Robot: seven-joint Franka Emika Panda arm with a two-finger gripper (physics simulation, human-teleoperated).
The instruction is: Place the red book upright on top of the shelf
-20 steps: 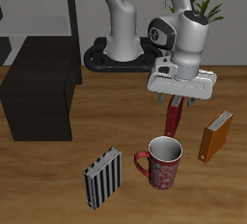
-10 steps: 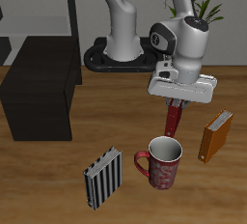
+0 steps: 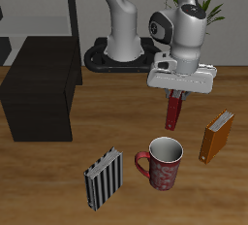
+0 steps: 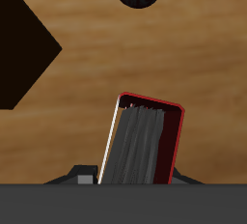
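Note:
My gripper [image 3: 174,95] is shut on the top of the red book [image 3: 171,112], which hangs upright, just above the wooden table and behind the mug. In the wrist view the red book [image 4: 145,143] fills the space right under the hand, its pale page edge and dark red cover both showing. The shelf [image 3: 39,85], a low black cabinet with a flat top, stands well off to the side of the gripper, and its dark corner [image 4: 19,54] also appears in the wrist view.
A red patterned mug [image 3: 165,163] stands in front of the held book. An orange-brown book [image 3: 216,136] stands upright beside it, and a black-and-white striped book stands near the table's front edge. A tall thin-framed rack [image 3: 58,6] rises behind the shelf.
The gripper has risen a little with the red book, so the book's lower end now sits higher above the table. The hand has also turned slightly.

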